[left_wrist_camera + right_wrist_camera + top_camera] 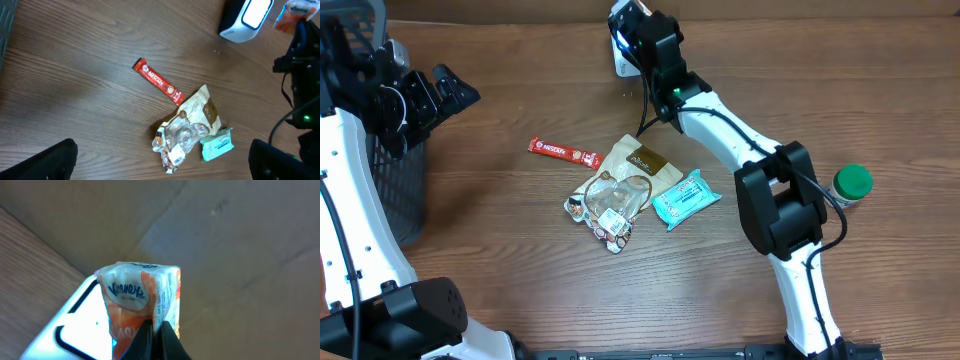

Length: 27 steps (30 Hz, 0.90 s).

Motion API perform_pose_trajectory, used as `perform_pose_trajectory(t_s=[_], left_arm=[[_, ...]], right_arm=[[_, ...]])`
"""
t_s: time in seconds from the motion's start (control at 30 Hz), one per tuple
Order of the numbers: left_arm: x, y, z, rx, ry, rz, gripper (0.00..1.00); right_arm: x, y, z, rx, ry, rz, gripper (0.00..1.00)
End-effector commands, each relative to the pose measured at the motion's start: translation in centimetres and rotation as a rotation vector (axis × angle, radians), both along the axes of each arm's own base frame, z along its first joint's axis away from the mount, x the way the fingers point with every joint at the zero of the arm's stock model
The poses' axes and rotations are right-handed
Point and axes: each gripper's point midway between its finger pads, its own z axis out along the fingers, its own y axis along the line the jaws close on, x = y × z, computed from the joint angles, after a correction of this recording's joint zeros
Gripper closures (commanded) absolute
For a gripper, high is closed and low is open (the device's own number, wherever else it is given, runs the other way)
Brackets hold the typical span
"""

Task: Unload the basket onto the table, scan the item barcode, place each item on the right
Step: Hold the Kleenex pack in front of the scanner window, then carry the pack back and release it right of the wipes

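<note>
Scanning step: right pincer (156, 336) grips the orange-and-white plastic tissue pack (140, 297) over the white lit scanner (75, 330); next, likely face its barcode toward it. Left pincer (442, 92) gapes.

The tissue pack (137, 302) is orange and white with blue letters. The scanner (245, 17) is white. The coffee stick (563, 152) is red; at its 4 o'clock, a teal wipes pack (685, 197). The table (520, 260) shows brown wood grain.
</note>
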Motion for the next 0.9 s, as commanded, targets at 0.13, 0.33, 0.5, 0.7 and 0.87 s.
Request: perform_pose_trajectory(t_s=[0.13, 0.33, 0.5, 0.7, 0.87], left_arm=[[0.1, -0.2, -0.1, -0.005, 0.005, -0.001, 0.00], [0.1, -0.2, -0.1, -0.004, 0.005, -0.001, 0.00], [0.1, -0.2, -0.1, -0.005, 0.005, -0.002, 0.00], [0.1, -0.2, -0.1, -0.005, 0.005, -0.001, 0.00], [0.1, -0.2, -0.1, -0.005, 0.005, -0.002, 0.00]], right_arm=[[0.5, 0.9, -1.8, -0.216, -0.062, 0.057, 0.96], [0.7, 1.0, -6.6, -0.248, -0.004, 0.067, 0.96], [0.4, 1.6, -7.9, -0.255, 0.015, 0.085, 0.96], [0.2, 2.6, -3.9, -0.170, -0.062, 0.059, 0.96], [-1.1, 1.9, 4.7, 0.156, -0.074, -0.010, 0.96]])
